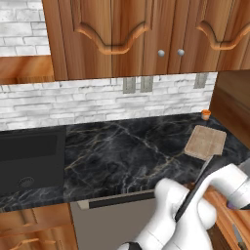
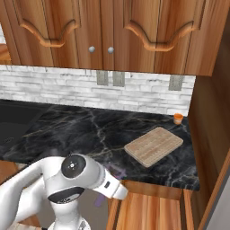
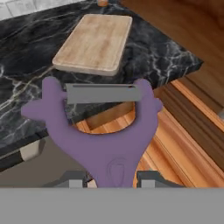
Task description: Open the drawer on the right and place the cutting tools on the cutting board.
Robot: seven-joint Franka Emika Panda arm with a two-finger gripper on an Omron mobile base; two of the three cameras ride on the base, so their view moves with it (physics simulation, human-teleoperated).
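Fingers [image 3: 111, 178] clamped on purple peeler [image 3: 98, 131], held above open drawer [image 3: 175, 131]; cutting board [image 3: 94, 43] bare on desk [image 3: 26, 65].

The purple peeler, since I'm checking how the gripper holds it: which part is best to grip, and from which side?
Grip the peeler by its handle stem, from the end opposite the blade, as the gripper does in the hand view. The stem is narrow enough to fit between the fingers, while the forked head and grey blade are wide and point away toward the cutting board.
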